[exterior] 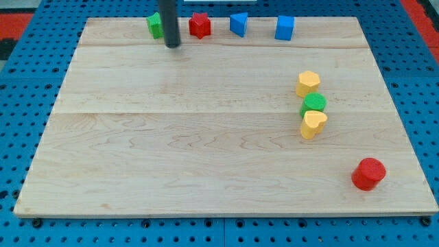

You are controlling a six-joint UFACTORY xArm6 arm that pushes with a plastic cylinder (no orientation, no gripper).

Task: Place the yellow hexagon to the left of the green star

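The yellow hexagon (308,83) lies at the board's right side, at the top of a short column of blocks. The green star (154,25) sits at the board's top edge, left of centre, and its right part is hidden behind my rod. My tip (173,45) rests on the board just below and to the right of the green star, far to the left of the yellow hexagon.
A green round block (313,104) and a yellow heart (313,124) sit right below the hexagon. A red star (199,25), a blue block (238,23) and a blue cube (285,27) line the top edge. A red cylinder (368,173) is at the bottom right.
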